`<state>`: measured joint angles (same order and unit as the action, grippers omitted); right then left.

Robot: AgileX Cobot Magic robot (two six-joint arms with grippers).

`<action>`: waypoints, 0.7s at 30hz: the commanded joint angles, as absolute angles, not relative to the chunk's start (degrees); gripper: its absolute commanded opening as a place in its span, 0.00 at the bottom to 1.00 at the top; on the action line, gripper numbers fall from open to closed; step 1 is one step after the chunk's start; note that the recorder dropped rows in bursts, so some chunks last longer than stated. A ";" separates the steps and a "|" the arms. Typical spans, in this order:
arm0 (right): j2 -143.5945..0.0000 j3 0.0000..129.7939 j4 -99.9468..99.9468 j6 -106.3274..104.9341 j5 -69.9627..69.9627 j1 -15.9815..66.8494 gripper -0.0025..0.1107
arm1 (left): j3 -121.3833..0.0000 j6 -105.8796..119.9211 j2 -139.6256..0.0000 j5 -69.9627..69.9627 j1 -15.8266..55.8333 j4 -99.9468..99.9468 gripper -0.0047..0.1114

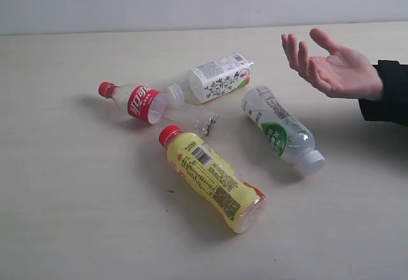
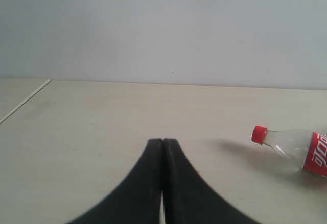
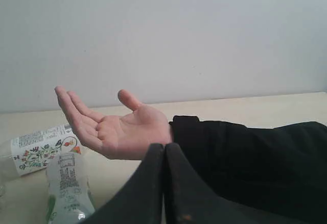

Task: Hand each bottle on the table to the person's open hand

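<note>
1. Beige wood-grain table [image 1: 64, 216] fills the exterior frame; four bottles lie on their sides on it.
2. At centre left, the red-label bottle [image 1: 143, 103] points its red cap left.
3. Below centre, the yellow bottle [image 1: 213, 181] points its red cap to the upper left.
4. Above centre, the white bottle [image 1: 220, 78] lies close beside the red-label bottle.
5. Right of centre, the green bottle [image 1: 280, 130] points its white cap to the lower right.
6. At upper right, the hand [image 1: 335, 69] is open above the table.
7. The left gripper [image 2: 163, 141] and right gripper [image 3: 164, 145] have jaws pressed together.
</note>
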<state>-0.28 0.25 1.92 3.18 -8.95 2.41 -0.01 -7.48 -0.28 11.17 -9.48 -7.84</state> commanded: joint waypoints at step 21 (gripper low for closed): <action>0.00 0.00 10.04 11.59 -9.80 2.06 0.02 | 0.00 -7.54 0.00 11.29 -9.26 -7.34 0.04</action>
